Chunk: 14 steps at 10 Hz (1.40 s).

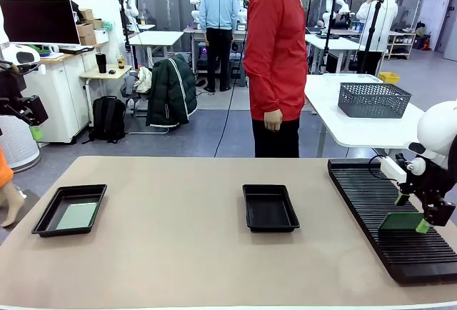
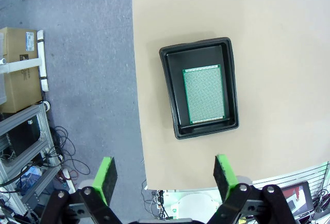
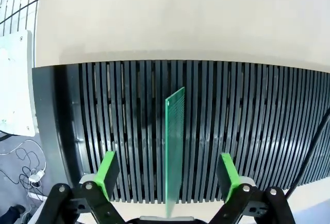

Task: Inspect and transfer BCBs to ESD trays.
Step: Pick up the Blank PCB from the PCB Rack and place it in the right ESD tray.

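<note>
I hold the left arm (image 1: 16, 92) high at the left edge of the front view, where its rounded white joint and dark wrist parts show. Its wrist looks straight down, and the left gripper (image 2: 164, 178) hangs with both green pads (image 2: 105, 178) spread wide and nothing clamped between them. On the other side the right arm (image 1: 437, 133) bends down low, its rounded white joint above the black wrist. The right gripper (image 1: 412, 213) points downward, slightly tilted. In its wrist view I see its fingers (image 3: 228, 172) standing wide apart as well, with clear space inside each pad and no grip made.
</note>
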{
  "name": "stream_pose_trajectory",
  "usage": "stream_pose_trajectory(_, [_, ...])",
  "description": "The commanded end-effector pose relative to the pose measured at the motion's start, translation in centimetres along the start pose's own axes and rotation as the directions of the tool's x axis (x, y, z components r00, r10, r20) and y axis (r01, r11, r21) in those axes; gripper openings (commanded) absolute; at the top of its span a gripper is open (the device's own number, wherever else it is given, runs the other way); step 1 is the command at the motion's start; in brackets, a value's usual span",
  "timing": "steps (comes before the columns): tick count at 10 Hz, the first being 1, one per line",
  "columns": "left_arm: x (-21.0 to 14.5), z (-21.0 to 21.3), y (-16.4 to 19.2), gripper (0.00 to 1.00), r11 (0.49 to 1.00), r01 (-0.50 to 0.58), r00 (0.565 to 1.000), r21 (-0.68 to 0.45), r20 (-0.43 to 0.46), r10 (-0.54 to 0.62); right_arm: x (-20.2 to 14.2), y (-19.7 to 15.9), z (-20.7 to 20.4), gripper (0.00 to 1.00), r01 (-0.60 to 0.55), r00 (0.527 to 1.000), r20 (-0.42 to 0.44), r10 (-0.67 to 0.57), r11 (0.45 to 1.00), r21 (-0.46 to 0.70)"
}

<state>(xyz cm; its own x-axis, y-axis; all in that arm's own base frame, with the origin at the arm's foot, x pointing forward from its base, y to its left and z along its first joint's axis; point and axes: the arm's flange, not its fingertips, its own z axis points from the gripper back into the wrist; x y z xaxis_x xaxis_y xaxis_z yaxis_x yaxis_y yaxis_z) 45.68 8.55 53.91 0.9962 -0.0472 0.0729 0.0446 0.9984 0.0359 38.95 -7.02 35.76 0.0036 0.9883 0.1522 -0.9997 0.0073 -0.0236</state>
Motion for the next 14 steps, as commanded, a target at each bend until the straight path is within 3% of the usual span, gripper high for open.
stream_pose_trajectory(1, [0.0,0.0,0.0,1.0,1.0,-0.001,1.0,0.0,-0.001,0.001,0.6,7.0,-3.9,1.0,-0.012,1.0,0.021,0.013,0.999,-0.035])
stream_pose_trajectory(3, [0.0,0.0,0.0,1.0,1.0,-0.001,1.0,0.0,-0.001,0.001,0.5,6.8,-4.0,1.0,-0.011,0.999,0.03,0.012,0.999,-0.032])
stream_pose_trajectory(4, [0.0,0.0,0.0,1.0,1.0,-0.001,1.0,0.0,-0.001,0.001,-0.2,0.0,-0.3,1.0,0.007,1.0,0.001,-0.007,1.0,0.006])
stream_pose_trajectory(11, [0.0,0.0,0.0,1.0,1.0,-0.001,1.0,0.0,-0.001,0.001,0.0,-0.3,0.0,1.0,0.016,1.0,-0.012,-0.016,1.0,0.019])
stream_pose_trajectory(14, [0.0,0.0,0.0,1.0,1.0,-0.001,1.0,0.0,-0.001,0.001,0.0,-0.6,0.0,0.93,0.025,1.0,-0.016,-0.024,0.999,0.031])
